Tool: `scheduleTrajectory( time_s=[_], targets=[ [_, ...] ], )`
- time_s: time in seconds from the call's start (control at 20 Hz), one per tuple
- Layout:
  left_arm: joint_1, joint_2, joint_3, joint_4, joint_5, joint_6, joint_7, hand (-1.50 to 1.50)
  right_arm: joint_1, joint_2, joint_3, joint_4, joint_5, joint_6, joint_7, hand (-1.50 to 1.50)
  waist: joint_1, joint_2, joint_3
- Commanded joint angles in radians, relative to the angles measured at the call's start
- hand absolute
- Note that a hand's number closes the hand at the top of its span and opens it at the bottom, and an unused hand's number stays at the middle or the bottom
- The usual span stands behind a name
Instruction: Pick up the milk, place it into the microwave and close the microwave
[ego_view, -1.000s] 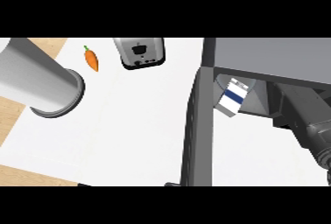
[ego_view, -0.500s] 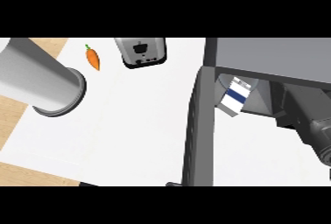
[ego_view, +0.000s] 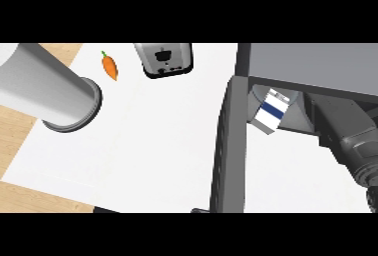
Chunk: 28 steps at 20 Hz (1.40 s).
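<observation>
Head view, microwave (ego_view: 310, 65): standing open, door (ego_view: 225, 150) jutting toward me.
Left forearm (ego_view: 44, 90): hanging clear of the door's path.
Right hand (ego_view: 331, 120): sitting inside beside the carton; I'm not seeing its grip.
Milk (ego_view: 269, 112): leaning tilted inside, so I'm judging closing next.

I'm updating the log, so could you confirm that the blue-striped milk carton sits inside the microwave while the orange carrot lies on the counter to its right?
Not quite: the head view shows the carrot lying on the counter to the left of the microwave, not to its right. The blue-striped milk carton does sit inside the microwave.
</observation>
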Motion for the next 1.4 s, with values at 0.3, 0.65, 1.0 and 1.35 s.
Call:
scheduleTrajectory(
  time_s=[0.3,0.65,1.0,1.35],
  targets=[
    [-0.030,-0.004,-0.045,0.039,-0.034,-0.008,0.013,-1.50,-0.134,0.097,0.039,-0.019,0.032,-0.099,0.089,-1.50,0.010,-0.016,-0.029],
    [-0.009,-0.045,-0.079,0.046,-0.070,-0.036,0.010,-1.50,-0.121,0.099,-0.008,-0.046,-0.022,-0.133,0.049,-1.50,-0.020,-0.027,-0.028],
    [0.031,-0.102,-0.098,0.038,-0.115,-0.053,0.003,-1.50,-0.089,0.063,0.015,-0.020,0.001,-0.123,0.034,-1.50,-0.067,-0.044,-0.029],
    [0.076,-0.185,-0.131,0.049,-0.174,-0.160,-0.060,-1.50,-0.038,0.074,0.004,-0.023,-0.016,-0.026,0.007,-1.50,-0.114,-0.062,-0.030]
  ],
)
